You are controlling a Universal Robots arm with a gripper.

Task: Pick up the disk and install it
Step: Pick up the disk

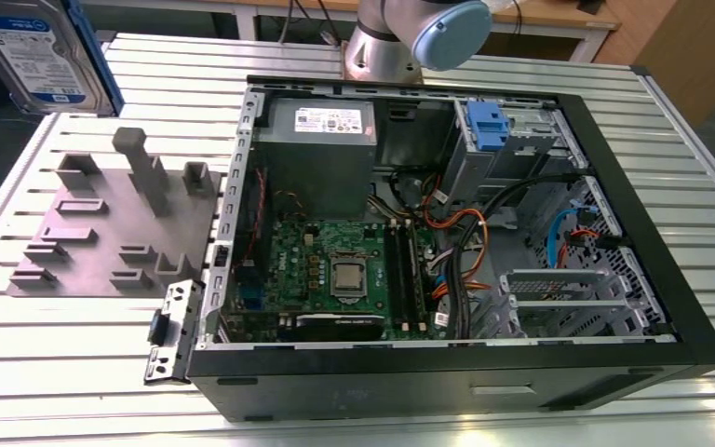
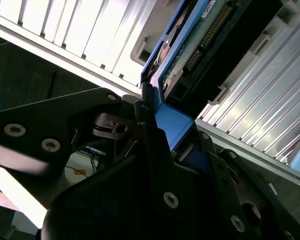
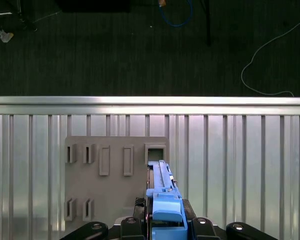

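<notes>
The disk [image 1: 37, 54] hangs in the air at the far corner on the exterior view's left, above the table, its white-and-blue label facing the camera. In the first wrist view its blue carrier frame [image 3: 163, 197] stands edge-on over the grey slotted fixture [image 3: 115, 175], and my gripper [image 3: 165, 225] is shut on it from both sides. The second wrist view shows the black fingers [image 2: 150, 135] clamped on the blue frame [image 2: 172, 122], with the disk's circuit-board side [image 2: 205, 35] beyond.
An open computer case [image 1: 655, 307] lies on the slatted aluminium table [image 1: 60, 372], with a drive bay holding a blue clip [image 1: 487, 126] at its far side. The grey fixture [image 1: 109, 223] with upright posts sits beside the case. The arm's base [image 1: 389, 47] stands behind the case.
</notes>
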